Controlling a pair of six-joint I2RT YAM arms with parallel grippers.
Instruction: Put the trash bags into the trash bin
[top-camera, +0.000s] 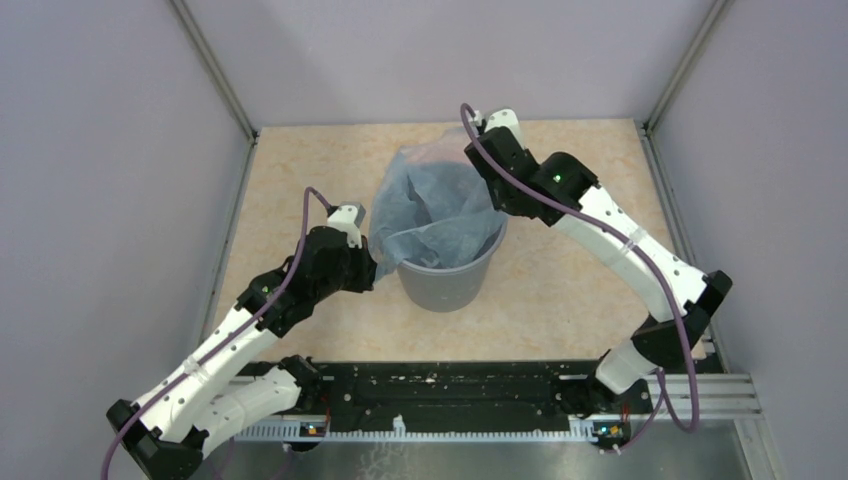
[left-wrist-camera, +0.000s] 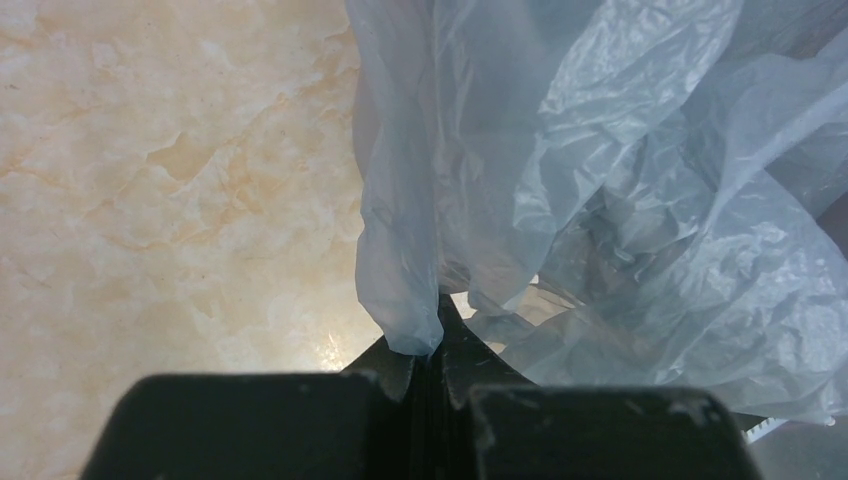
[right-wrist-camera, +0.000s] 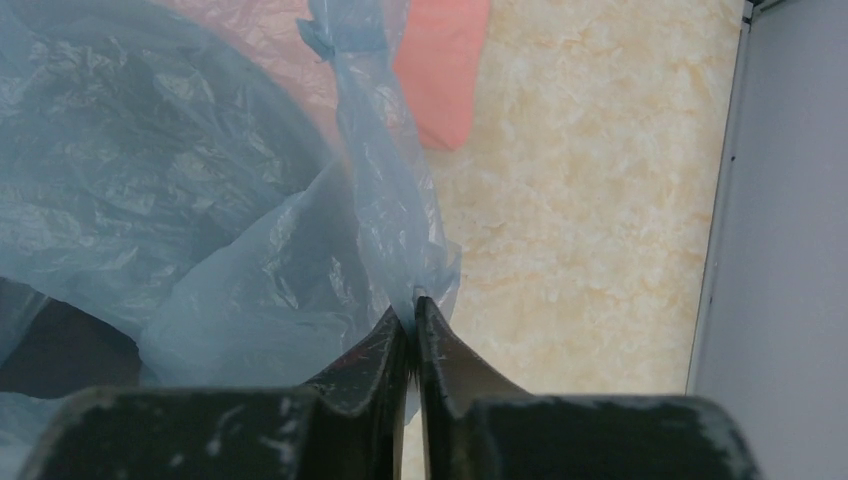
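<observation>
One grey trash bin (top-camera: 446, 290) stands upright mid-desk (top-camera: 570, 280). One pale-blue trash bag (top-camera: 425, 205) sits in its mouth, the lower part inside and the rest billowing above the rim.

Hands, two: left hand (left-wrist-camera: 437, 330) pressed together, pinching the bag's left edge; right hand (right-wrist-camera: 412, 310) likewise pinching a twisted strip at its far-right side.

One salmon-pink folded piece (right-wrist-camera: 445, 70) lies on the desk beyond the bag, partly veiled by film.
</observation>
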